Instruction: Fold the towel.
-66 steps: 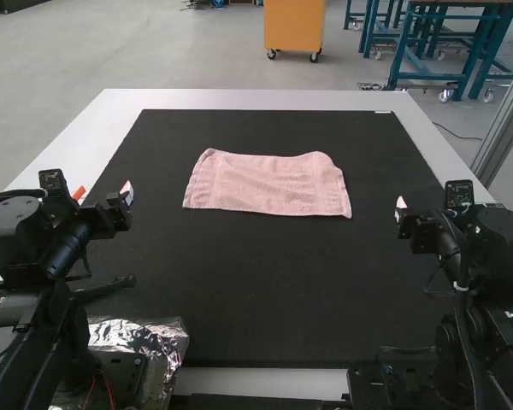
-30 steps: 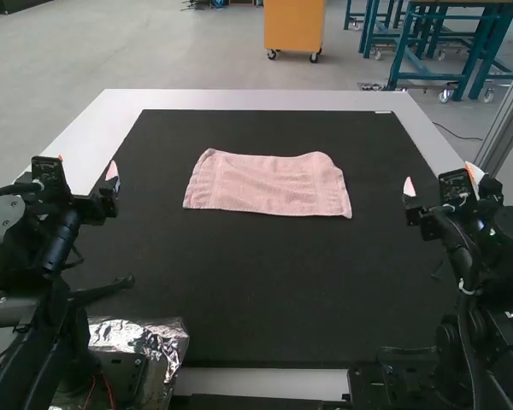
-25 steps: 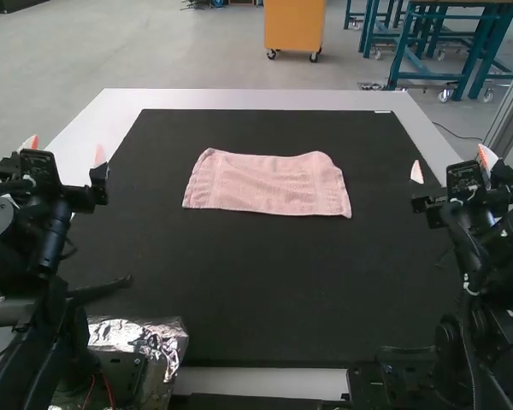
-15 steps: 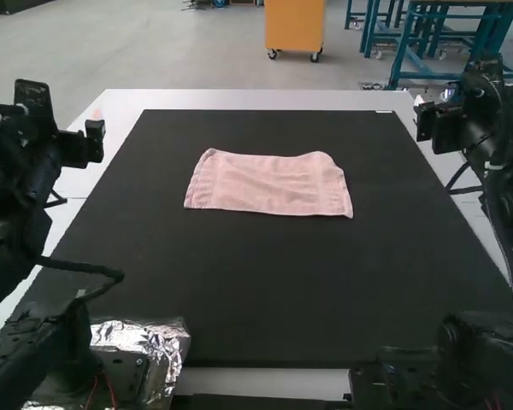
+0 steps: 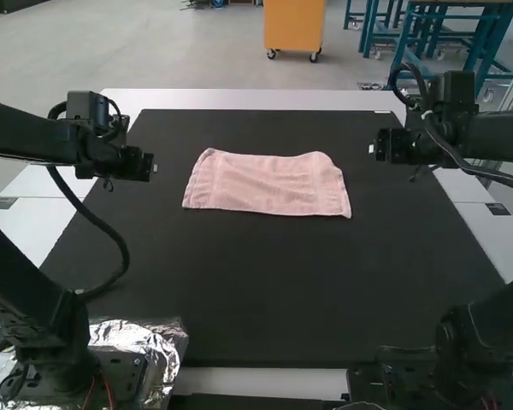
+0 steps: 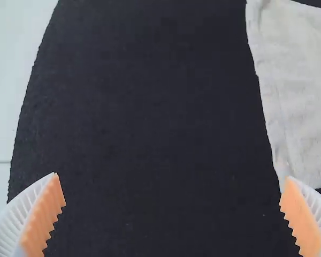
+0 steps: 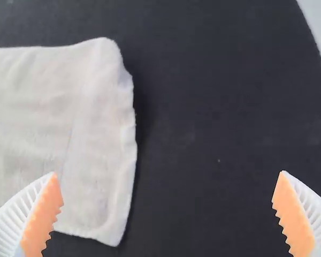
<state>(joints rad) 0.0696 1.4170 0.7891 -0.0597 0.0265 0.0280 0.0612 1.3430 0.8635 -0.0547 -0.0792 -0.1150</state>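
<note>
Two arms reach in from opposite sides, their forearms running toward the middle of the scene. The left gripper [image 5: 135,162] hangs over the left part of the black mat [image 5: 265,282], level with the pink towel [image 5: 267,184] and apart from it. The right gripper [image 5: 395,147] hangs over the mat's right part, slightly farther forward than the left one. A black cable [image 5: 125,248] bows down from the left arm's wrist.

In the left wrist view, the left gripper [image 6: 172,179] has its ribbed white fingers spread wide, orange pads facing each other, with nothing held. The right gripper [image 7: 168,174], in its own wrist view, is likewise wide open and holds nothing.

The towel lies on the far half of the mat, between the grippers, as a flattened rectangle longer from left to right. Its far edge dips between the two far corners; its near edge is almost straight. Whether it is layered cannot be told.

Bare mat runs from each short end of the towel toward that side's gripper, and a broad stretch reaches from the near edge to the mat's near border. The white tabletop [image 5: 256,99] borders the mat. Crumpled silver foil [image 5: 161,340] sits at the near left, beside the left arm's base.
</note>
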